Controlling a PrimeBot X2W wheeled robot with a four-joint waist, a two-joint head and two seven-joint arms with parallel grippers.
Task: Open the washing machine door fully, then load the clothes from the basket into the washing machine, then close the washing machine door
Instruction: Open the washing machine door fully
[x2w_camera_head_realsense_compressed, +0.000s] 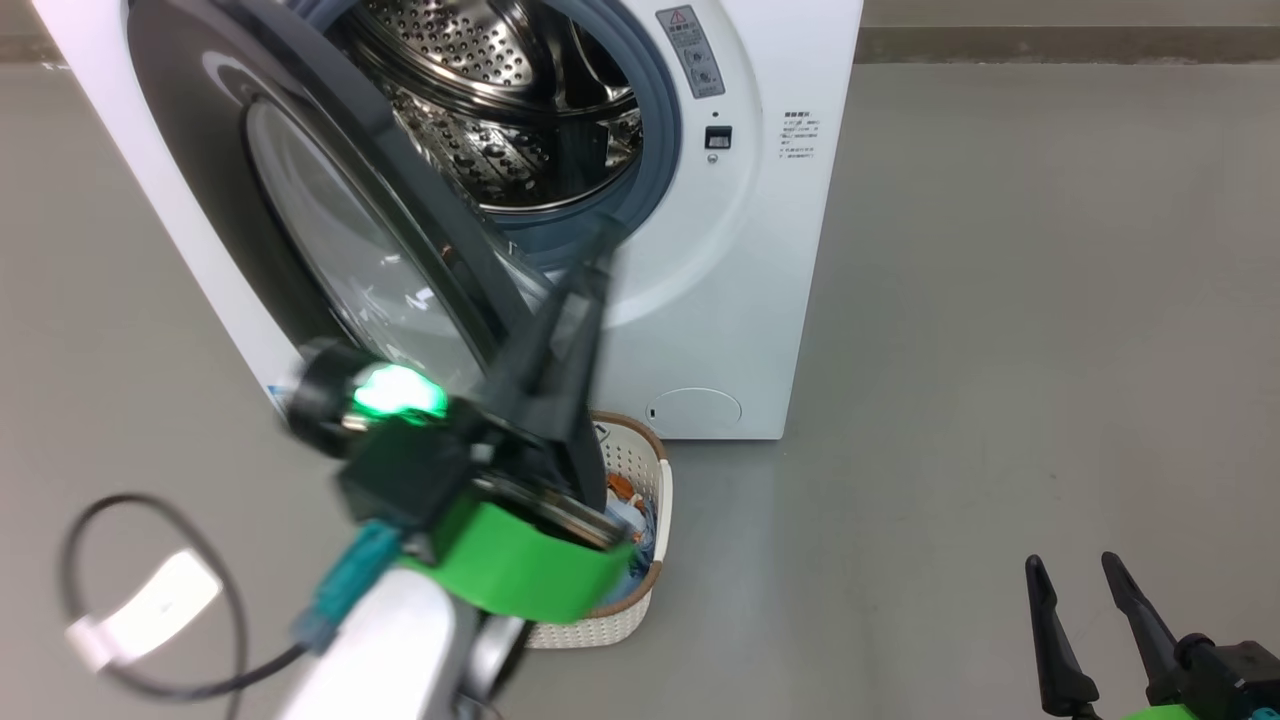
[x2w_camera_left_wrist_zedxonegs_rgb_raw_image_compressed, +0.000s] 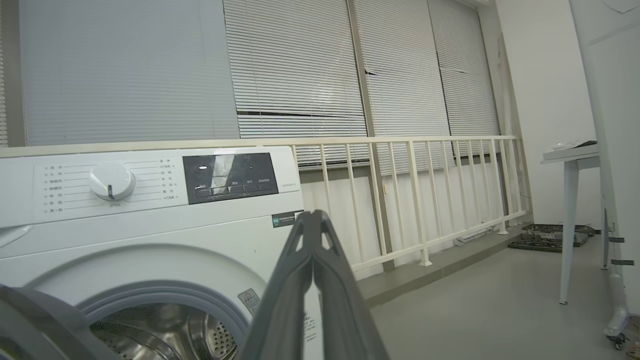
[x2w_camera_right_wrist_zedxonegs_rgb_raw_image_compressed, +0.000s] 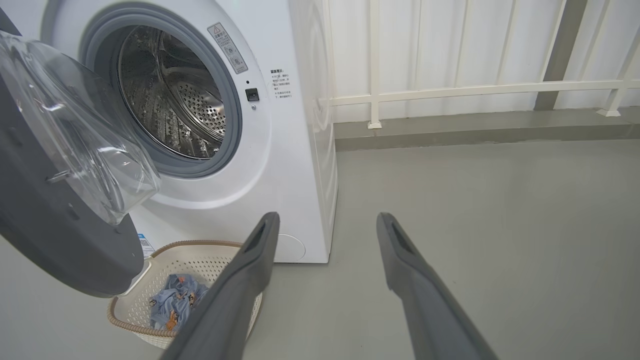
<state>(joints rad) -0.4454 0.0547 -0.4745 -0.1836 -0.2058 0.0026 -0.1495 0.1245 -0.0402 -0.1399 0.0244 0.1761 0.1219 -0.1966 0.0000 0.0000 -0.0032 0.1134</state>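
Observation:
The washing machine (x2w_camera_head_realsense_compressed: 740, 250) stands on the floor with its steel drum (x2w_camera_head_realsense_compressed: 500, 110) exposed. The washing machine door (x2w_camera_head_realsense_compressed: 190, 150) hangs partly open, swung to the left, its glass bowl (x2w_camera_right_wrist_zedxonegs_rgb_raw_image_compressed: 75, 125) facing the drum. My left gripper (x2w_camera_head_realsense_compressed: 603, 245) is shut and empty, blurred, its fingers reaching up just right of the door's free edge; I cannot tell whether they touch it. Below the door sits the basket (x2w_camera_head_realsense_compressed: 655, 470) with the clothes (x2w_camera_right_wrist_zedxonegs_rgb_raw_image_compressed: 172, 300) in it, blue with orange figures. My right gripper (x2w_camera_head_realsense_compressed: 1085, 590) is open and empty at the lower right, away from the machine.
A white railing (x2w_camera_left_wrist_zedxonegs_rgb_raw_image_compressed: 425, 200) and window blinds (x2w_camera_left_wrist_zedxonegs_rgb_raw_image_compressed: 300, 70) run behind the machine. A white table (x2w_camera_left_wrist_zedxonegs_rgb_raw_image_compressed: 570, 160) stands to the right. Bare grey floor (x2w_camera_head_realsense_compressed: 1050, 350) stretches right of the machine. A looped black cable (x2w_camera_head_realsense_compressed: 230, 600) hangs at the lower left.

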